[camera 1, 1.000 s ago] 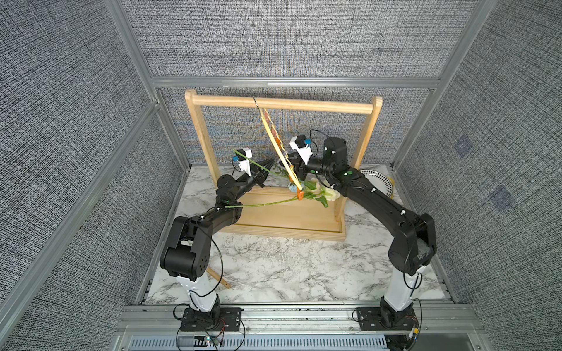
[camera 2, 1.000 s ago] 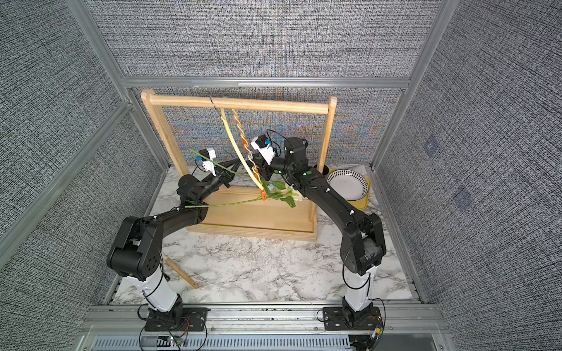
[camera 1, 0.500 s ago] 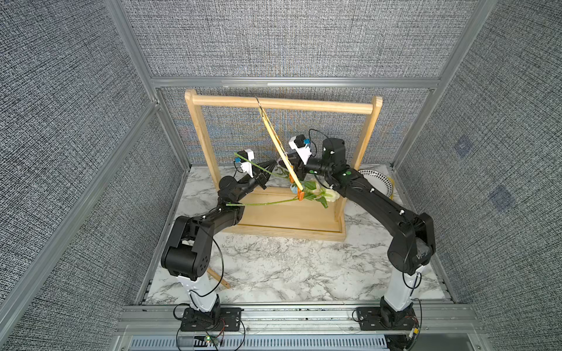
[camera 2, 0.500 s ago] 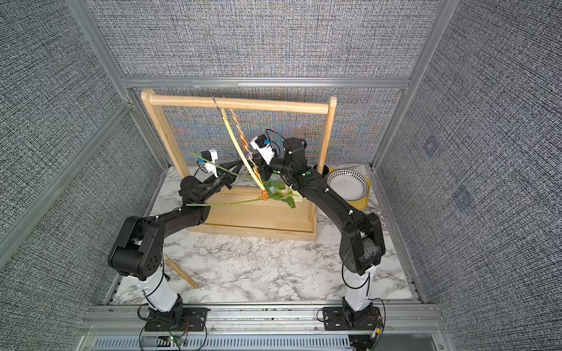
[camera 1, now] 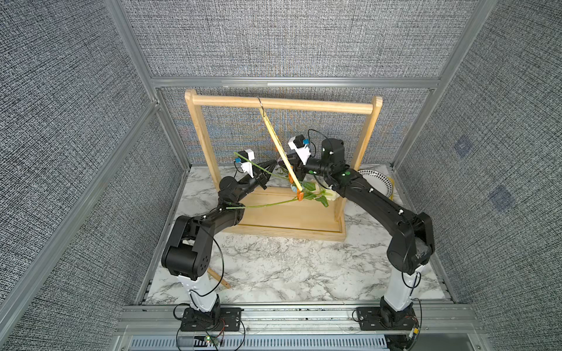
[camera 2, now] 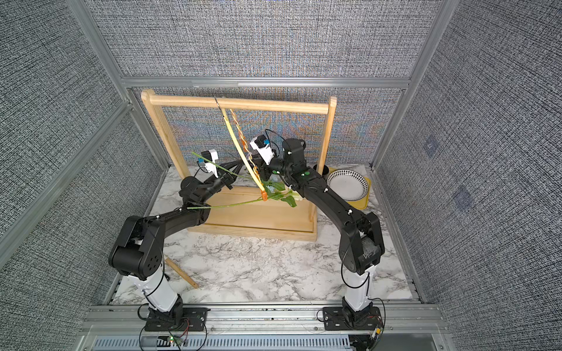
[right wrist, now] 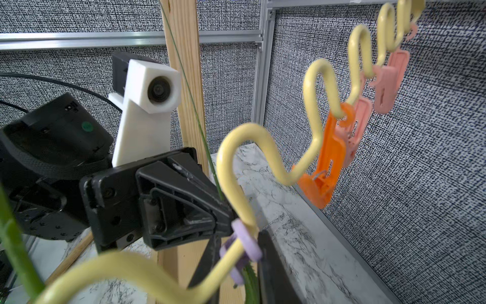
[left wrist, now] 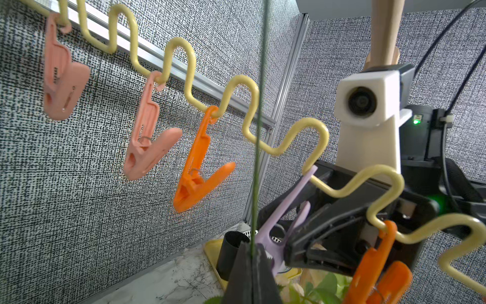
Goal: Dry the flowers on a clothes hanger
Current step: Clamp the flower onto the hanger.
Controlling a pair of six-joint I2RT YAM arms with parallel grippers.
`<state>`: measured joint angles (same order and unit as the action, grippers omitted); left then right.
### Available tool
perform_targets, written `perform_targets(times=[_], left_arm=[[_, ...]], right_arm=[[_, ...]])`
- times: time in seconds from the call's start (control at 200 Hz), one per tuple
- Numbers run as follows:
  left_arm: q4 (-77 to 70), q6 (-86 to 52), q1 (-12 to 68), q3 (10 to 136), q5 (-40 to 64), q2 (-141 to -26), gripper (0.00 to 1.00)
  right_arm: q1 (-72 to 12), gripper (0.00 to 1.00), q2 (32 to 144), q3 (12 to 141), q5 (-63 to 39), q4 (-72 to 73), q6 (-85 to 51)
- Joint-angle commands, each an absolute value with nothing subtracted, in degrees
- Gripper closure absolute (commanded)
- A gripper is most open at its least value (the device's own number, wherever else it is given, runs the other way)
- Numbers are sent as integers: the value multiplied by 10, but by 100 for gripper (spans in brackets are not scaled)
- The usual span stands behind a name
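Note:
The pale yellow clothes hanger (camera 1: 278, 146) hangs from the rack's rod, turned edge-on in both top views. An orange clip (camera 1: 300, 196) at its low end holds one of the flowers (camera 1: 264, 205), its stem level and its cream bloom (camera 1: 330, 194) to the right. My left gripper (left wrist: 251, 259) is shut on a thin green stem (left wrist: 259, 131) just beside the wavy bar (left wrist: 310, 131). My right gripper (right wrist: 240, 252) is shut on a purple clip (right wrist: 242, 244) hanging from that bar. The thin stem's bloom is hidden.
The light-wood rack (camera 1: 304, 106) stands on a wooden base (camera 1: 289, 218) at the back. A dotted white plate (camera 1: 375, 182) on a yellow tray and a black cup (left wrist: 231, 250) sit at the back right. Several pink and orange clips (left wrist: 202, 168) hang unused. A wooden stick (camera 1: 220, 279) lies front left.
My left gripper has edged the thin stem a little closer to the hanger, and the hanger has swung slightly. The right gripper stays on the purple clip.

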<state>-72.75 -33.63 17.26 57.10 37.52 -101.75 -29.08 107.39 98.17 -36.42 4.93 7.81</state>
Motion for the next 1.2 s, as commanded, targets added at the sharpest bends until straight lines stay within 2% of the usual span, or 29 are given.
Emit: perform_targets(times=[0.0,0.225,0.48,0.546,0.756,0.936,1.191], left_arm=[[-744,-337,173,573,379,-1020,98],[-737,-336,173,574,373,-1018,98],[-737,-335,173,574,366,-1019,98],[-732,-335,172,575,363,-1019,92],[-726,-333,172,577,356,-1019,88],[-723,-333,170,577,349,-1016,67],[-707,-325,163,575,347,-1008,64]], right_arm=[[-291,72,1071,988,-348,73,74],[-291,61,1070,984,-345,69,74],[-291,58,1065,981,-342,67,77],[-291,57,1064,980,-341,64,79],[-291,56,1057,969,-336,62,86],[-290,55,1053,964,-335,60,89],[-287,55,1049,955,-332,60,92]])
